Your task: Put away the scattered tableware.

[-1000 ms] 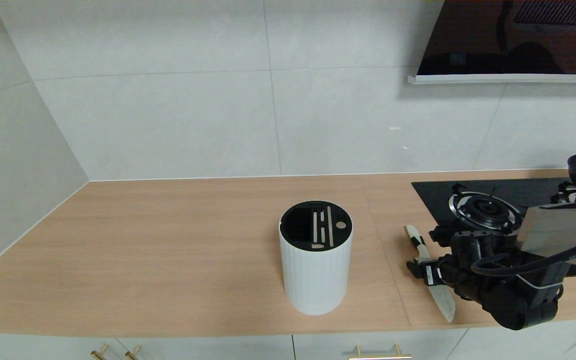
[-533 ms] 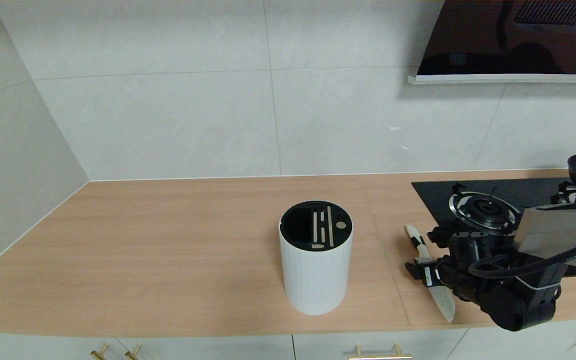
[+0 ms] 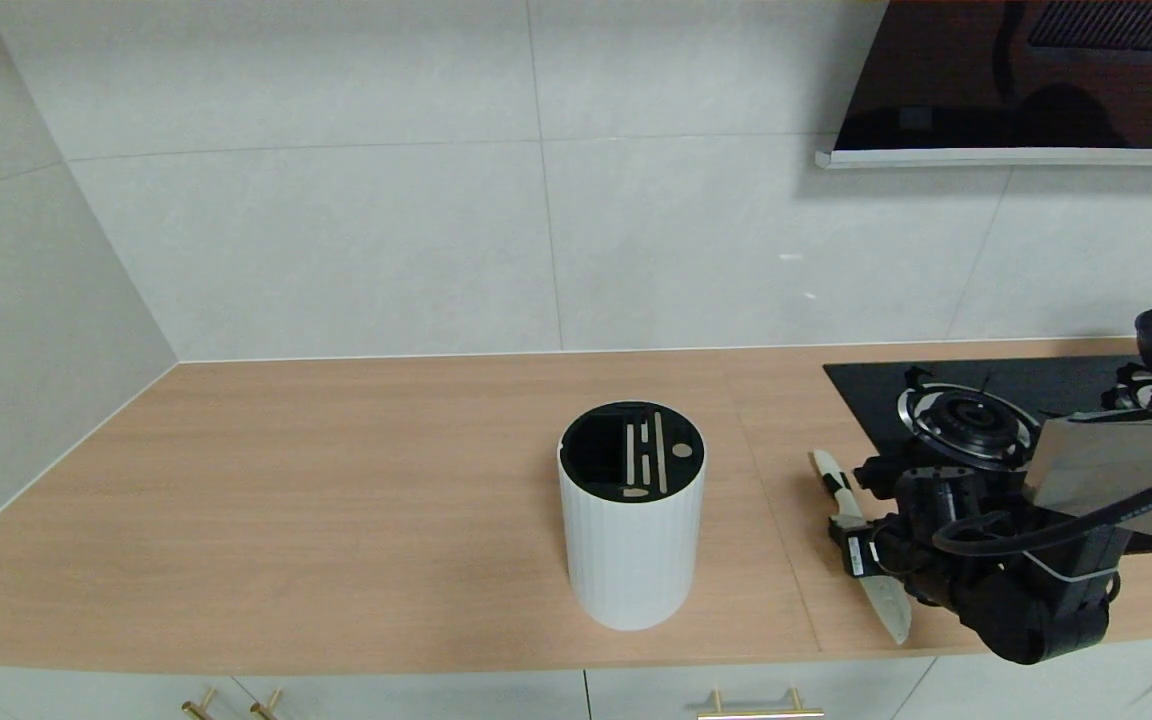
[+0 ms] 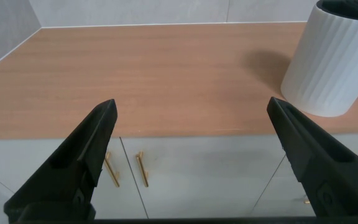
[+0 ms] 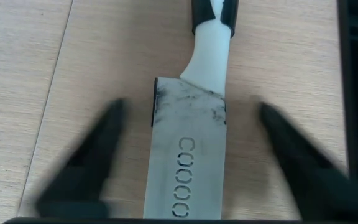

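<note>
Light brown wooden counter top [image 3: 336, 500] runs along a grey tiled wall, and the work is at its front right part.

Closest to the robot, the left gripper [image 4: 191, 109] hangs by the counter's front edge with its two black fingers spread wide and nothing in them.

Next comes the white-bladed knife with a black and white handle [image 5: 189, 134]. It lies flat on the wood. Its long side runs from front to back, slanted a little. The tip points at the front edge and the handle points at the wall.

The right gripper [image 3: 861, 552] sits low over the place where blade meets handle. Its fingers are apart, one on each side of the blade, and they do not squeeze it yet. Over the last second this gripper has slid a tiny bit to the robot's left and settled lower (the knife has not moved at all). So I think it is lining up for a grab, and the putting away has not started.

Farther in stands the white ribbed round holder with a black slotted top [image 3: 631, 540], well apart from the knife, on its left. Beyond the knife is the black gas stove [image 3: 966, 420].
</note>
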{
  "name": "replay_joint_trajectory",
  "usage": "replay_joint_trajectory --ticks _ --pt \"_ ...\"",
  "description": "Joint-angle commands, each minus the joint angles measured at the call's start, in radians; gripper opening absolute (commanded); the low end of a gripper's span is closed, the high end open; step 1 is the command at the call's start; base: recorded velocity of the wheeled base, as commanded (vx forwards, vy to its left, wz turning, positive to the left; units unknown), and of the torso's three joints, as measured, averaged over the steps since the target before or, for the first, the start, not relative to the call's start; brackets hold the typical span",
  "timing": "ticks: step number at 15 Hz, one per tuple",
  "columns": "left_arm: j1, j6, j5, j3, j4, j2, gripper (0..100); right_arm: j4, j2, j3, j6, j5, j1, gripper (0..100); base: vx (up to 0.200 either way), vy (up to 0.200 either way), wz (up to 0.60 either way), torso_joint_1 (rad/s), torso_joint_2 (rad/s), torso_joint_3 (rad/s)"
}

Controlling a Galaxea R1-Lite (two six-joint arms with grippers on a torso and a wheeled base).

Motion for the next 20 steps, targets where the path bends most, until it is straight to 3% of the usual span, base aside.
replay_joint_trajectory --ticks 1,10,15,20 --pt "0.000 0.000 0.002 0.000 0.000 0.000 100 0.001 0.000 -0.001 -0.001 0.000 0.000 0 0.000 0.000 0.00 0.000 0.00 0.000" --pt "0.000 -0.002 0.002 0.000 0.000 0.002 100 0.002 -0.050 0.015 0.001 0.000 0.000 0 0.000 0.000 0.00 0.000 0.00 0.000" --pt "0.000 0.009 0.000 0.000 -0.002 0.000 100 0.132 -0.296 0.060 0.010 0.001 0.028 0 0.000 0.000 0.00 0.000 0.00 0.000" --pt "0.000 0.024 -0.003 0.000 -0.003 0.000 100 0.143 -0.439 0.101 -0.002 0.000 0.048 0 0.000 0.000 0.00 0.000 0.00 0.000"
